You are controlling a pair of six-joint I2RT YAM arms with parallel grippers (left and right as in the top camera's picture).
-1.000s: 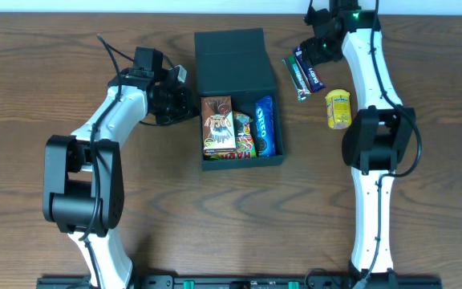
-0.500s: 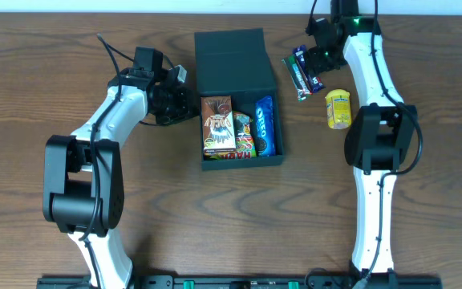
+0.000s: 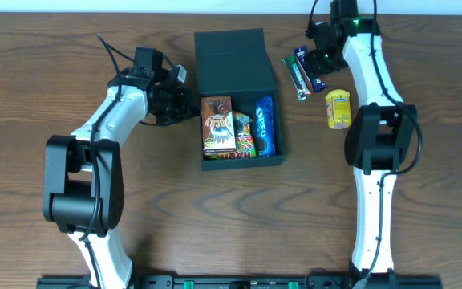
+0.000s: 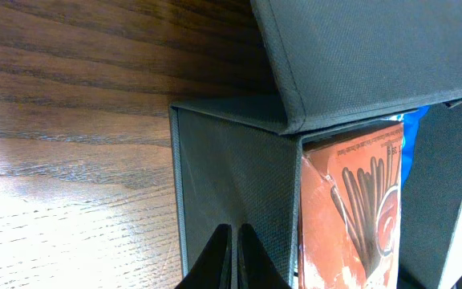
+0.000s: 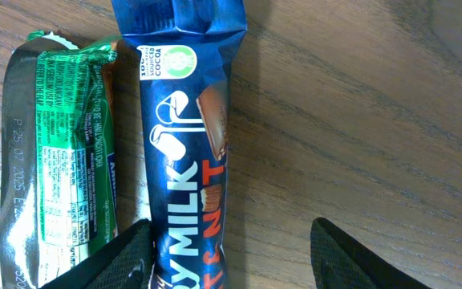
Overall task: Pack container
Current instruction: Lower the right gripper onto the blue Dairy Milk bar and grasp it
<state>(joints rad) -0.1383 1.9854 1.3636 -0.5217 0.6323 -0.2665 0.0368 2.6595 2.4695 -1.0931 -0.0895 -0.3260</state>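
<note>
Dark brown wood-grain table (image 3: 215, 225), pale strip (image 3: 54, 5) along far edge; soft glare

blue bar (image 5: 184, 160) + green bar (image 5: 58, 152): lower ends cut off | container (image 4: 231, 177): right side cropped

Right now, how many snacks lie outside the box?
3, all right of the box: a green bar, a blue bar beside it under the right gripper, a yellow packet apart.
</note>
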